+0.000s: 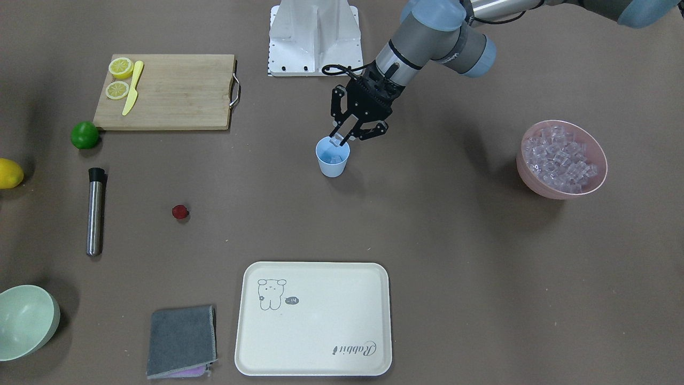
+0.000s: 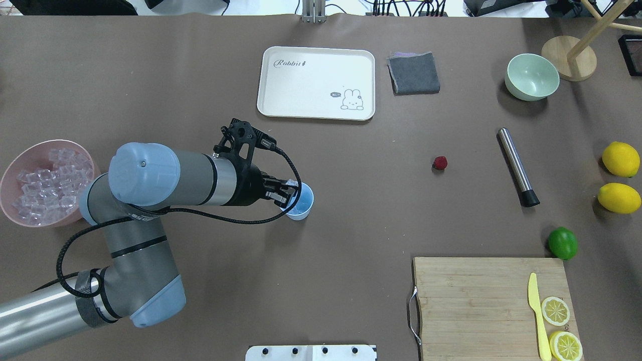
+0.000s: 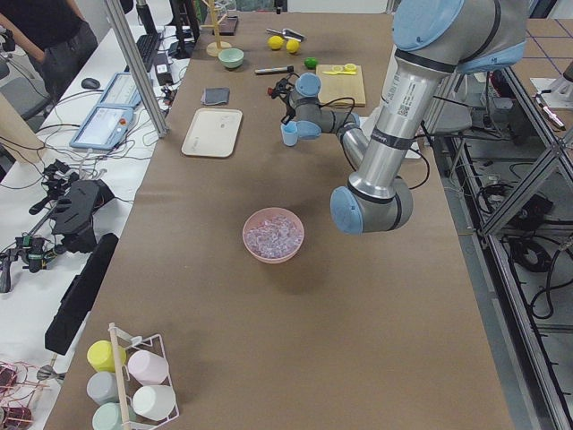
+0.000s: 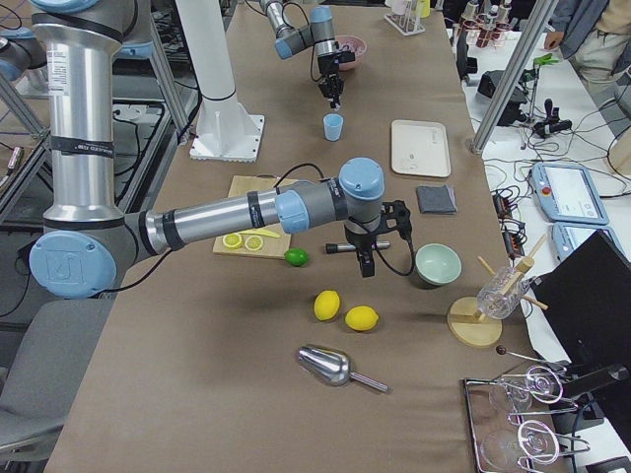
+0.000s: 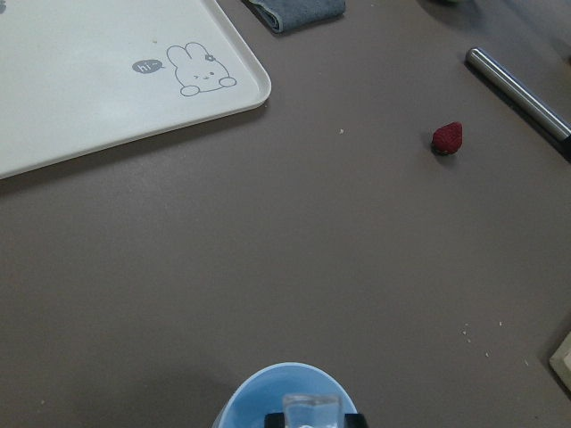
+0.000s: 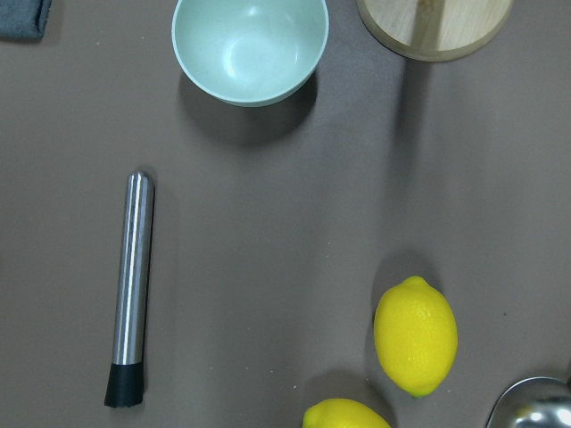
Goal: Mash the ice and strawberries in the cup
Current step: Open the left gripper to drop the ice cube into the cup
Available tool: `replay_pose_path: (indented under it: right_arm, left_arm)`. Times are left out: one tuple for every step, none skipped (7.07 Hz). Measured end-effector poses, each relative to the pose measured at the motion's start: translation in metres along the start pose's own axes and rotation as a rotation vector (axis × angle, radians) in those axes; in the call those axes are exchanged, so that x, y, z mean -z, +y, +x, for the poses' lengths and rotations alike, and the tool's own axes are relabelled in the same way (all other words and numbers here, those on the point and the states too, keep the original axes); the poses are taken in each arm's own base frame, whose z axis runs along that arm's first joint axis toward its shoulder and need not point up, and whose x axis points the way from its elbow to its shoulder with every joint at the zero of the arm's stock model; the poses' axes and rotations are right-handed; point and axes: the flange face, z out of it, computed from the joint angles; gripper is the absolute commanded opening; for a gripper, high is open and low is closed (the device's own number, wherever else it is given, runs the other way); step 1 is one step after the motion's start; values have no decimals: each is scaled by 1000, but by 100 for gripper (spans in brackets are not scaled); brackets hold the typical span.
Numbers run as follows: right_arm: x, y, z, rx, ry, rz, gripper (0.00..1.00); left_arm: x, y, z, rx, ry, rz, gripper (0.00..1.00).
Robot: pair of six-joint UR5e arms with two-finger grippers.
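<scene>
Centre of frame: left gripper [image 1: 342, 139] pinches one ice cube [image 1: 336, 141] just above the blue cup [image 1: 332, 160], with more cubes inside. They are likely hard, slick and light, best held on flat faces, and the cup looks light and tippy. The strawberry [image 1: 180, 212], probably soft, sits left of centre near the steel masher [image 1: 95, 211], nothing between it and the cup; right gripper [image 4: 366, 264] state cannot be told.

Left wrist view: cup [image 5: 290, 392] and the ice cube [image 5: 312, 412] between the jaws, cut by the lower edge. Overhead: left gripper [image 2: 287, 194] hides cup's near rim. Right gripper [image 4: 367, 268]: jaw spacing cannot be told.
</scene>
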Motion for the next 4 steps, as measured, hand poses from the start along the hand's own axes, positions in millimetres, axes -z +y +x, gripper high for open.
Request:
replay_pose_path:
  right_arm:
    - [0,1,0,0,0,-1,100]
    - [0,1,1,-1,1,-1,100]
    - [0,1,1,-1,1,-1,100]
    - [-1,2,1,-2,1,-2,100]
  left_arm:
    - [-3,4,3,1,-3,0,0]
    - [-7,9,7,-1,-8,3,23]
    - [-11,13,9,-4,-12,3,72]
    - [-12,14,10,-8,-15,2,97]
